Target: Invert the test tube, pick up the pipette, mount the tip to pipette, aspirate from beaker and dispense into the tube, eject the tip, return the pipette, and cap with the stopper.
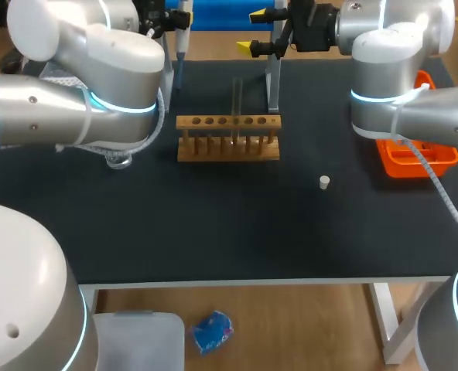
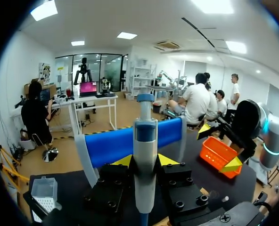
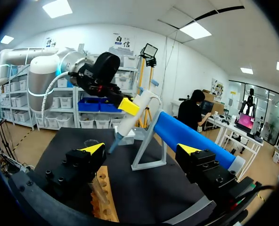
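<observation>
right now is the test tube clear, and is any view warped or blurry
Head view: even light, the clear test tube faint against the dark mat. Left wrist view: fisheye warp, pipette in the left hand sharp. Right wrist view: wooden tube rack up close blurred.

The rack (image 1: 227, 137) holds 1 test tube (image 1: 236, 100) mid-table. The stopper (image 1: 324, 182) lies to its right, nearer the front; the tray (image 1: 415, 164) sits farther right.

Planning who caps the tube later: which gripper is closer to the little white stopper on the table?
Right. The right gripper, open, is above the table's back edge, beyond the stopper and to its left; the left gripper, shut on the pipette, is even farther left.
</observation>
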{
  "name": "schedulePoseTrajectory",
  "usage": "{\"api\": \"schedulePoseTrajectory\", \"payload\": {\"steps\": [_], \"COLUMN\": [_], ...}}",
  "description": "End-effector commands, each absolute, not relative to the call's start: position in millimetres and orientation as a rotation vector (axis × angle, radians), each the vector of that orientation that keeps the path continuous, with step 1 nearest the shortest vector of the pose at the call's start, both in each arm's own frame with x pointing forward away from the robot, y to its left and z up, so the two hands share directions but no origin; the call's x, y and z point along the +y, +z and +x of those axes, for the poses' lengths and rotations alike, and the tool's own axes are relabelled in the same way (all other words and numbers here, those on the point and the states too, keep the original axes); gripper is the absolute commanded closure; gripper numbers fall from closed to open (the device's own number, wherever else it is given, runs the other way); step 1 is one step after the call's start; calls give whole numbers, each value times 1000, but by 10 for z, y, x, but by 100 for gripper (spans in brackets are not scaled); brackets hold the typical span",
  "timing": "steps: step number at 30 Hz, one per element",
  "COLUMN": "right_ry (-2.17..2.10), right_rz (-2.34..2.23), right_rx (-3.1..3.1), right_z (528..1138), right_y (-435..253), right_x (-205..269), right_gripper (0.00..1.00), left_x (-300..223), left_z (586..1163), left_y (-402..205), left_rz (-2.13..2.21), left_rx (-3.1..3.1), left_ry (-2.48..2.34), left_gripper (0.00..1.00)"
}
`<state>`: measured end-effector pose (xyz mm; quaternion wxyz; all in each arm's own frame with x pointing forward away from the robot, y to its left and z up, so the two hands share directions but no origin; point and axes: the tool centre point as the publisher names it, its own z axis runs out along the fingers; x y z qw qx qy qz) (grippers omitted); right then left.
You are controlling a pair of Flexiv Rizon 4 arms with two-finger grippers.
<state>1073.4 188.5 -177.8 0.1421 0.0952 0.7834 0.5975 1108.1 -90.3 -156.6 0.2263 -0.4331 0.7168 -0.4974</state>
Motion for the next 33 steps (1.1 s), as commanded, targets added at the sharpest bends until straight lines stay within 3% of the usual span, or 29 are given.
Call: {"api": "schedulePoseTrajectory", "payload": {"steps": [1,33], "right_ry": [1724,1724], "right_rz": [274,274], "right_rx": [2261,2261], "right_z": [10733,10733], "right_y": [-1779,-1779], "right_x": [1884,1884], "right_gripper": [0,0], "left_x": [-894,-749], "left_z": [11219,11569], "left_y": [-1618,-1764], "left_rz": [-1208,-1408], "left_rx": [1962,1871], "left_ry": [-1375,-1231], "left_gripper": [100,100]}}
